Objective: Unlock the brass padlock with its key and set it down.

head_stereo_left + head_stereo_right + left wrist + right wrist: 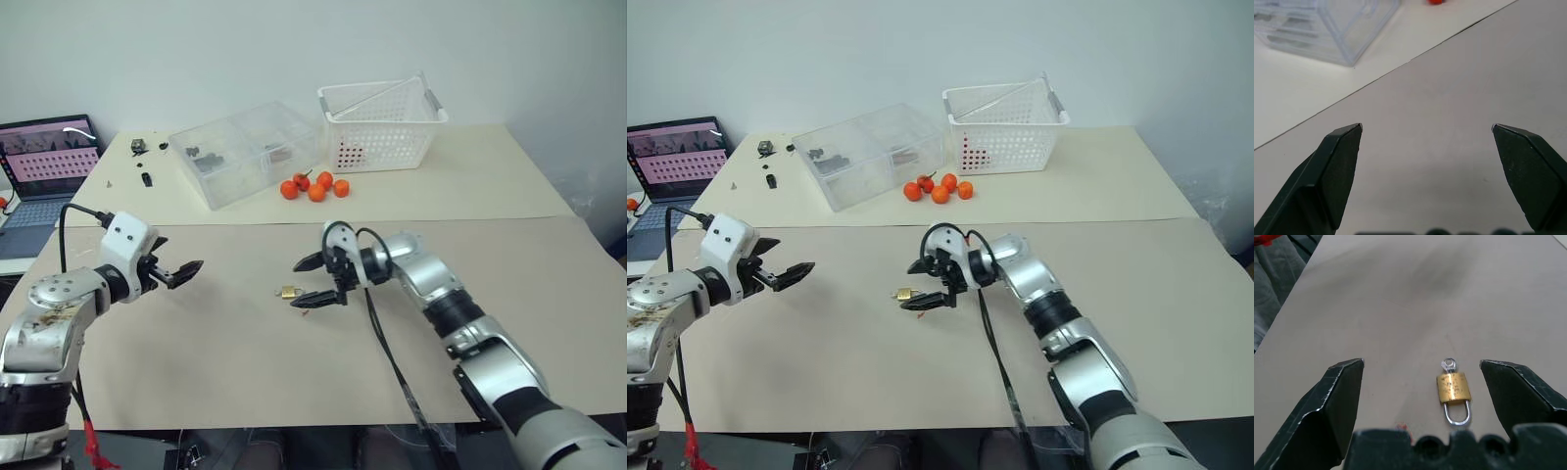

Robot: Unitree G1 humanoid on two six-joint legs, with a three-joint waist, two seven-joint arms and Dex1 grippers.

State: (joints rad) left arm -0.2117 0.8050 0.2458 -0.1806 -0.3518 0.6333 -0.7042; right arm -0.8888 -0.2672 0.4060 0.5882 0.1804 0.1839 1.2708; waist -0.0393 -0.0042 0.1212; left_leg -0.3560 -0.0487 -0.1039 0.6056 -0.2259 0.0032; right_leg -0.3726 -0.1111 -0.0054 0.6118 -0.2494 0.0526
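The brass padlock (pixel 1453 387) lies flat on the beige table mat (pixel 225 352), with its silvery shackle at one end and a small silvery key head (pixel 1448 364) at the other. My right gripper (pixel 302 283) hovers open right beside it, reaching in from the right, one finger on each side of the lock without touching it. In the right wrist view the lock sits nearer one fingertip (pixel 1508 382) than the other. My left gripper (pixel 188 273) stands open well to the left over bare mat, holding nothing.
A tiny red speck (pixel 1400 427) lies by the lock. At the back stand a clear plastic box (pixel 245 147), a white basket (pixel 382 122) and several small orange fruits (pixel 315 186). A laptop (pixel 44 166) sits at far left, with small dark parts (pixel 142 147) nearby.
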